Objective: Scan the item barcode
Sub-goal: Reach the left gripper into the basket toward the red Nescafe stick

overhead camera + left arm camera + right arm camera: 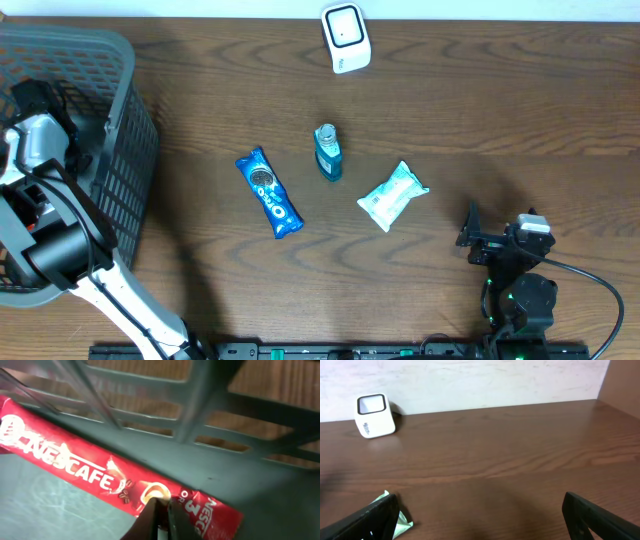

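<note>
In the basket (215, 467), Nescafe sachet (90, 472) edge between pinched-shut fingers of the left gripper (162, 512).

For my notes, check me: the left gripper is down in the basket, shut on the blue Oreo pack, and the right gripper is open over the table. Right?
Not quite. The left wrist view shows the left gripper in the basket shut on a red Nescafe sachet, not the Oreo pack, which lies on the table. The right gripper is open.
</note>
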`<action>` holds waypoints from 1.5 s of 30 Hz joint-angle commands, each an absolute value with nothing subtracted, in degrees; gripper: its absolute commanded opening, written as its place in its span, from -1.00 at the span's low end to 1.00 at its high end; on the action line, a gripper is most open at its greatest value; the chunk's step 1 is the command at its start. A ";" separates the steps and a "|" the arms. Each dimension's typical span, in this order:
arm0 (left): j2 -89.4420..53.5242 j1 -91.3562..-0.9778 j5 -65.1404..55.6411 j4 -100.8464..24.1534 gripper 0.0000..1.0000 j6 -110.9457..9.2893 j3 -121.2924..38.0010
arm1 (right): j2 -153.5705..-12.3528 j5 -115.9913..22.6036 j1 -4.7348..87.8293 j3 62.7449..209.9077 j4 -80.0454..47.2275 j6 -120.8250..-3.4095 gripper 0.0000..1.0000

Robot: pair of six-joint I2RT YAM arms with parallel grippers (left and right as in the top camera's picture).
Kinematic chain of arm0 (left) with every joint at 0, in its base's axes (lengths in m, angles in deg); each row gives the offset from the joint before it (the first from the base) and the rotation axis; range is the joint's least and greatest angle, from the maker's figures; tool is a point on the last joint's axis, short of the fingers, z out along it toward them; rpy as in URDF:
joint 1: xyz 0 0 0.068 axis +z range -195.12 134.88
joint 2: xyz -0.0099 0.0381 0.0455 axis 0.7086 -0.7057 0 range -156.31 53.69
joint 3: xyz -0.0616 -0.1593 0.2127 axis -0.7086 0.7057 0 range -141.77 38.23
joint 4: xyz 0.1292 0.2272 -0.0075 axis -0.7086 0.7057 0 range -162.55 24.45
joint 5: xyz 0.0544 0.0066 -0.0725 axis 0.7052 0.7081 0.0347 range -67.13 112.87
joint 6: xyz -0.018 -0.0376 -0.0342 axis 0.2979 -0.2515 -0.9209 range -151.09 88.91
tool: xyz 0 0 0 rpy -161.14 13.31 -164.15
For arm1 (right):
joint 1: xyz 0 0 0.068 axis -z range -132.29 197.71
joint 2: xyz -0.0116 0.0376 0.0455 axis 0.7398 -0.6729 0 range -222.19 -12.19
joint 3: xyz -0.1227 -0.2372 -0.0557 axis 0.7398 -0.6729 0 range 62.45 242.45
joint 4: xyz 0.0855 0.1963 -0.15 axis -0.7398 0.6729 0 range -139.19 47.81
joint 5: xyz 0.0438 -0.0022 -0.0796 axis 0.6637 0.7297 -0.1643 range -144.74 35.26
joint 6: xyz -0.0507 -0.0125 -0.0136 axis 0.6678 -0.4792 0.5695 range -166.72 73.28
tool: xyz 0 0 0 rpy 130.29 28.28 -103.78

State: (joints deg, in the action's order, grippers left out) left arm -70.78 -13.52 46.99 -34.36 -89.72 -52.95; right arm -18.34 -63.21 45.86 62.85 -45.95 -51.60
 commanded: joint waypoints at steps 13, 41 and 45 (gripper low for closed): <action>-71.45 -11.40 46.48 -25.81 -0.51 -88.41 -50.24 | -18.21 -63.43 45.36 62.77 -45.73 -50.90 0.99; -66.40 -10.42 51.25 -15.98 0.07 -103.01 -50.21 | -18.21 -63.43 45.36 62.77 -45.73 -50.90 0.99; -66.40 -10.42 54.11 -17.55 0.12 -102.01 -50.24 | -18.21 -63.43 45.36 62.77 -45.73 -50.90 0.99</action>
